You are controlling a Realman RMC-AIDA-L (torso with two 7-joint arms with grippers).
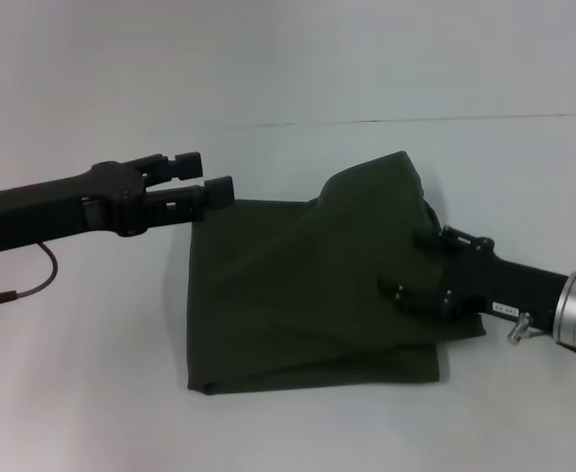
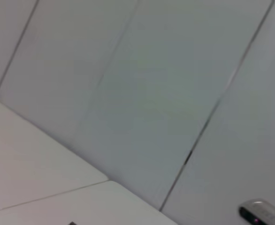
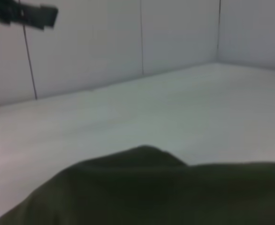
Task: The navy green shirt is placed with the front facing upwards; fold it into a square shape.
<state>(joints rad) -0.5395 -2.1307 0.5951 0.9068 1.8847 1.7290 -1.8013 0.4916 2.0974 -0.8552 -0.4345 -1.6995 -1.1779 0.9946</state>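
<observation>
The dark olive-green cotton shirt (image 1: pixel 298 295) lies part-folded on the pale grey table (image 1: pixel 82 393), its right edge lying beneath the open black right gripper (image 1: pixel 421 265). The black left gripper (image 1: pixel 209 177) hovers at the cloth's far-left corner, fingers apart, with bare tabletop left and front and pale panelled walls (image 2: pixel 142 93) behind.

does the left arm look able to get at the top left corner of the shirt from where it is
Probably yes. The left tool hangs open right beside that corner of the shirt with nothing between them; the right tool is busy on the far side.

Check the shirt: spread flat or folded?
Partly folded: the green shirt is a compact block, its right side lying beneath the right gripper.
</observation>
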